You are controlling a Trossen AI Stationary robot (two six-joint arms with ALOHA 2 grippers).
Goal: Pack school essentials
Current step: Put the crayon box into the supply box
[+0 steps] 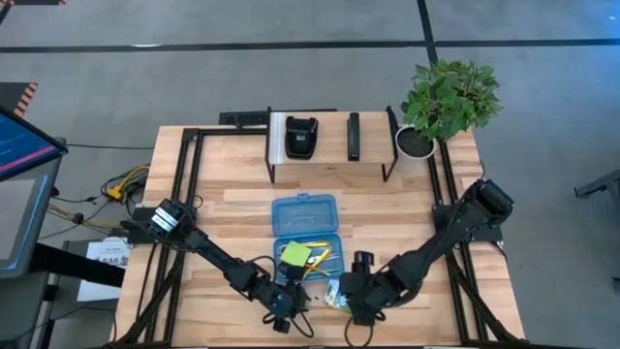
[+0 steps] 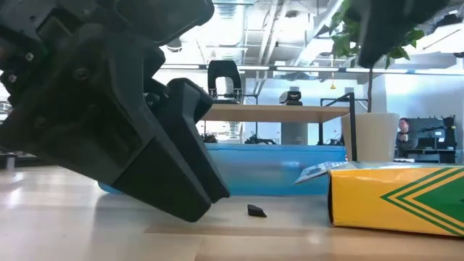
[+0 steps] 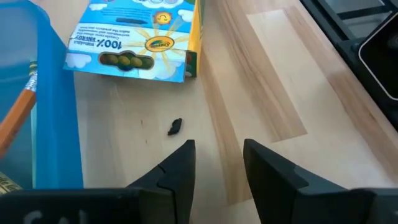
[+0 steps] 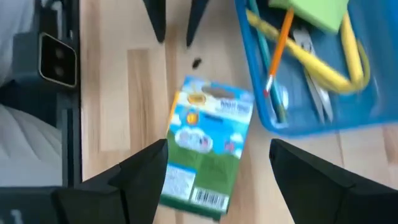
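The crayon box (image 4: pixel 205 146) is the item in hand: it lies flat on the desk (image 1: pixel 223 208) just off the near right corner of the open blue case (image 1: pixel 304 231), not yet packed. The right gripper (image 4: pixel 214 168) hangs over it with fingers spread wide, empty; the next move calls for lowering, closing across the box's narrow sides, and lifting it over the case wall. The left gripper (image 3: pixel 217 165) waits low by the case's near edge, fingers apart. Inside the case lie pencils (image 4: pixel 277 53), a green sticky-note pad (image 4: pixel 314 11), and what may be scissors (image 4: pixel 311 87). The box is yellow and green, printed.
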